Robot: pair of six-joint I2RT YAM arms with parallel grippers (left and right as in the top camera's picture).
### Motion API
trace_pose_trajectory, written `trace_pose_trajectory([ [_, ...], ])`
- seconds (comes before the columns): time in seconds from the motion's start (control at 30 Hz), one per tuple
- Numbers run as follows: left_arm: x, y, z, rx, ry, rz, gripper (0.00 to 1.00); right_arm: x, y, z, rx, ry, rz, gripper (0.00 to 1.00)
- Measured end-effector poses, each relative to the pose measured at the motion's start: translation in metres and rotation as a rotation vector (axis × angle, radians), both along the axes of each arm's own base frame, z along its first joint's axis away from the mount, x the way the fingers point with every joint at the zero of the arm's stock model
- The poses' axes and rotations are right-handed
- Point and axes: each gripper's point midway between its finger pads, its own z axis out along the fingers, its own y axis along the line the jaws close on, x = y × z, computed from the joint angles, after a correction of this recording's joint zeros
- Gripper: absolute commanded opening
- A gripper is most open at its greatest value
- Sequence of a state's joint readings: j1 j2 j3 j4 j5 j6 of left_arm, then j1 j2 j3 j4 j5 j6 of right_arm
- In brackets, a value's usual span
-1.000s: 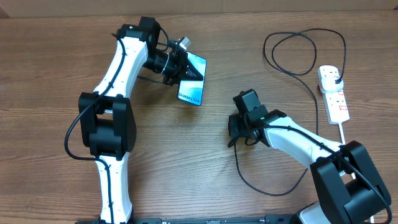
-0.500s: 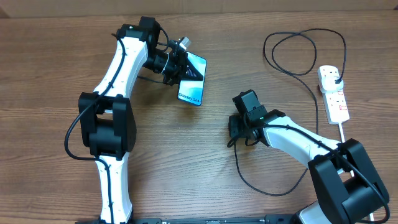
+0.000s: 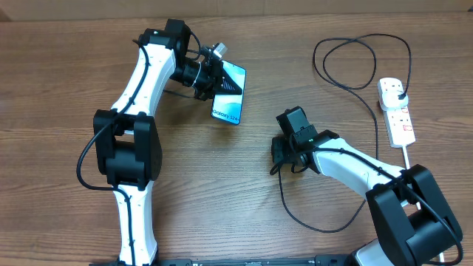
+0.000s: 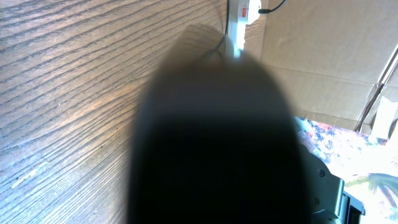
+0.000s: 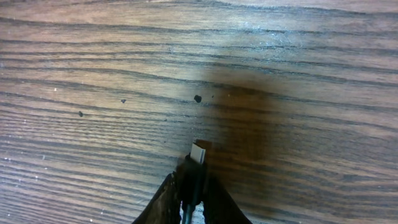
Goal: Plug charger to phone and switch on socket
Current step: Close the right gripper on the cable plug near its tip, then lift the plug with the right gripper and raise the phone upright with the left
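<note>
Left gripper (image 3: 210,80) clamps the phone (image 3: 230,94), bottom edge toward 6 o'clock, likely presenting its port; right gripper (image 5: 191,188) pinches the charger (image 5: 199,152) tip-forward.

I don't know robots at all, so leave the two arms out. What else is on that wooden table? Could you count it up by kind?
Phone: 1
Charger: 1
Socket: 1
Total: 3
</note>
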State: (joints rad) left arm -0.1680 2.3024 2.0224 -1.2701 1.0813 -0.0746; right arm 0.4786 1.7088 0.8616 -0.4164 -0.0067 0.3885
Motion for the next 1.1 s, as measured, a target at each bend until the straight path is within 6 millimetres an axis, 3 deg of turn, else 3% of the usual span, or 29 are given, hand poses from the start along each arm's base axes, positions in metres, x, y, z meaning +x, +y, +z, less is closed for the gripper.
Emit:
trace_pose_trajectory([
  [0.27,0.000,0.000,0.000,0.000,0.000,0.000,0.04,0.000,0.000,0.000,0.000,-0.001,0.000,0.04],
  [0.77,-0.001,-0.001,0.002,-0.009,0.006,0.000,0.04,0.001,0.000,0.000,0.002,-0.002,0.000,0.04],
  [1.1,-0.002,-0.008,0.017,-0.112,-0.005,-0.013,0.04,-0.012,-0.001,0.001,0.011,0.055,0.054,0.04],
])
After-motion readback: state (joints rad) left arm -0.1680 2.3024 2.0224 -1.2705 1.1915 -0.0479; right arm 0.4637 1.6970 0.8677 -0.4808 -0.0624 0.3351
